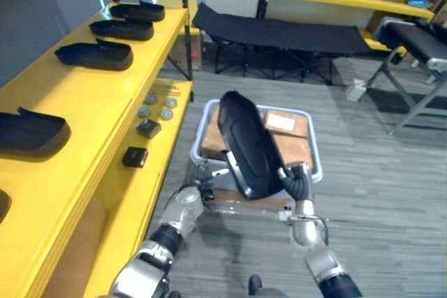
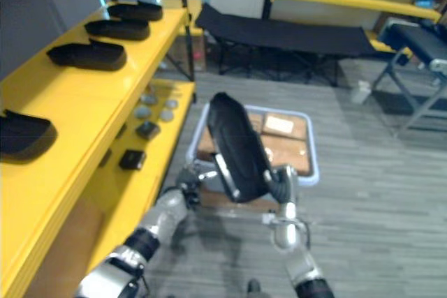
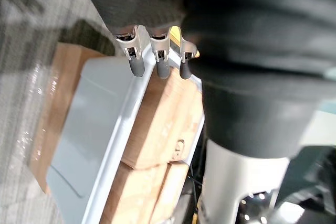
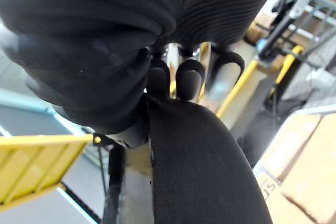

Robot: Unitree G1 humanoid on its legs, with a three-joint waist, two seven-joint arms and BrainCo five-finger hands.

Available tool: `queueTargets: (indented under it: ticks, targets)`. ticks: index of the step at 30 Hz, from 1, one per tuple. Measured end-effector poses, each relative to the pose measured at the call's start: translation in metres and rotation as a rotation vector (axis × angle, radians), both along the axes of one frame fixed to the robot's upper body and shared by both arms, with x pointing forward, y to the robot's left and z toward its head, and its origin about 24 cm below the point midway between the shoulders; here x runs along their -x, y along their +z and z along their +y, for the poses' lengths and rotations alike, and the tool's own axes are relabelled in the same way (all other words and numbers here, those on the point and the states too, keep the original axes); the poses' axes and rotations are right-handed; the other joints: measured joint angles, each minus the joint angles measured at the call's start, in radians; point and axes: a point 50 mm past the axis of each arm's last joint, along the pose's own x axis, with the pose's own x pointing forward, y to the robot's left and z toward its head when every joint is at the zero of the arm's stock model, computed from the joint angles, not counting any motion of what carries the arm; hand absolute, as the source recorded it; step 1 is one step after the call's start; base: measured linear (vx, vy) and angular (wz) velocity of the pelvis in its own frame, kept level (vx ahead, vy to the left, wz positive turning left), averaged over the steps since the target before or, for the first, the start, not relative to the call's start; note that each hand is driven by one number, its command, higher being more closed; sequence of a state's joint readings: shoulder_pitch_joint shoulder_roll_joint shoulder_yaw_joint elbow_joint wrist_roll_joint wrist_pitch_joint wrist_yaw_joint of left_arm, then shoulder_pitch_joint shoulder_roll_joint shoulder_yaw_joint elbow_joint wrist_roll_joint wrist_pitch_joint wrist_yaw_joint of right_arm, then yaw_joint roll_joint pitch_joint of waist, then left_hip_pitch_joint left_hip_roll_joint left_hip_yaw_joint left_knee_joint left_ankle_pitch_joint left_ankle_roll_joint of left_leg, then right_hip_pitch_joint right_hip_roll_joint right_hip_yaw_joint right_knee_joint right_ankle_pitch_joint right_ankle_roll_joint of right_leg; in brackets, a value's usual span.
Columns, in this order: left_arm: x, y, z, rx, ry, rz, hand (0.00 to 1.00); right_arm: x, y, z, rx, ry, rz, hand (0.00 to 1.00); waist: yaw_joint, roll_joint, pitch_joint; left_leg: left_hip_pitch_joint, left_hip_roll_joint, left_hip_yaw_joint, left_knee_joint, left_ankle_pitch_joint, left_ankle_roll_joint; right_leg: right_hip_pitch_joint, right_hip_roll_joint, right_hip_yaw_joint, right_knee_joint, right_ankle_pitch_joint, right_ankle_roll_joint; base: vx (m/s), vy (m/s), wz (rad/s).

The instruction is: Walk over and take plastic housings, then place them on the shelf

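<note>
Your target is the yellow shelf (image 1: 91,99), which lies at about 9 to 10 o'clock from the load. Other housings (image 1: 94,54) already sit in a row along it. There is a bare yellow stretch between the nearest one at the left edge and the next one up.

Your left hand (image 1: 200,192) is the nearer one to the shelf. It is open, close to the low left edge of the plastic housing (image 1: 246,146). In the left wrist view its fingers (image 3: 160,59) stand open over the crate, not wrapped round the black shell. You cannot tell where the thumb sits.

The housing is off the floor, carried by your right hand alone above the grey crate (image 1: 316,155) of cardboard boxes (image 1: 286,123). Its long axis runs from 11 o'clock down to 5 o'clock, with the far end tipped up. It is a long, smooth, matte black shell with rounded ends and a raised rim.

Your right hand (image 1: 295,181) is at the 5 o'clock end. Its fingertips (image 4: 185,80) are curled over the rim, clenched on the housing.

Judging from this, you need to swing the load left and lay its long axis across the shelf, as the others lie.
</note>
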State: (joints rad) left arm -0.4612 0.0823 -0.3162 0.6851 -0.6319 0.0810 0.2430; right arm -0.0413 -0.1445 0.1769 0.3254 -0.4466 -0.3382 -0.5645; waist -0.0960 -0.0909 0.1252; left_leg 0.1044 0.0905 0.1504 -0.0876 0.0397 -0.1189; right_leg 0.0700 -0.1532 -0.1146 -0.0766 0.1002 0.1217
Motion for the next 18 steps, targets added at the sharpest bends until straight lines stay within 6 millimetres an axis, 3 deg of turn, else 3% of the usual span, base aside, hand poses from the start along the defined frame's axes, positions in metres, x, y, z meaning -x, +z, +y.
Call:
queueTargets:
  ticks: [8, 18]
  targets:
    - [-0.005, 0.01, -0.002, 0.049, -0.021, -0.036, 0.0, -0.001, 0.001, -0.007, 0.004, -0.025, -0.005, 1.0, 0.0, 0.016, 0.01, 0.0, -0.001, -0.002, 0.0, 0.0, 0.0, 0.0, 0.0, -0.001, 0.0, 0.0, 0.0, 0.0, 0.0, 0.0]
    - [-0.004, 0.009, 0.001, 0.09, -0.051, -0.021, 0.0, -0.001, 0.002, -0.012, 0.022, -0.035, -0.007, 1.0, 0.0, 0.016, 0.01, 0.0, -0.001, -0.003, 0.0, 0.0, 0.0, 0.0, -0.001, -0.002, 0.0, 0.0, 0.0, 0.0, 0.0, 0.0]
